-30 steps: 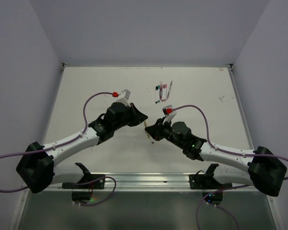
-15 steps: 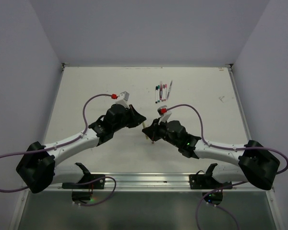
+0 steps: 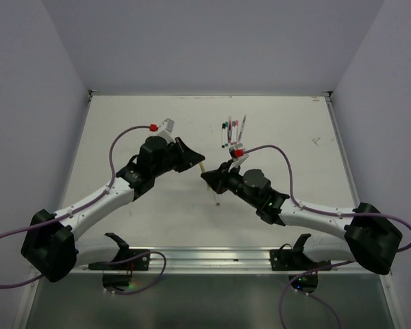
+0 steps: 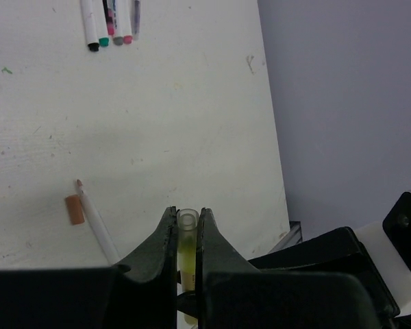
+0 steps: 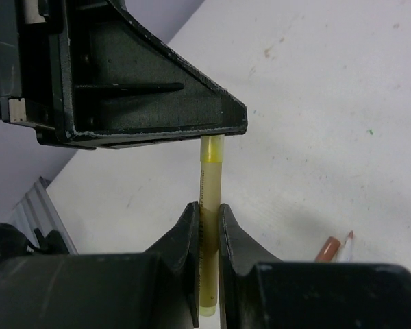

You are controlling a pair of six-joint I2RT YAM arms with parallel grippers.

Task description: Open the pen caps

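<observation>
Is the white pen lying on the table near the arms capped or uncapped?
Uncapped: the white pen shows a bare tip, and an orange cap lies loose beside it.

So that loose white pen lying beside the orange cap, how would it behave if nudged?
The pen looks slim, round and straight, so it would probably roll sideways and stay stiff. It looks light, likely skidding on the smooth table. The orange cap beside it might get knocked.

Glossy translucent pen cap (image 4: 186, 234) (plastic), matt table (image 4: 157, 137)
</observation>
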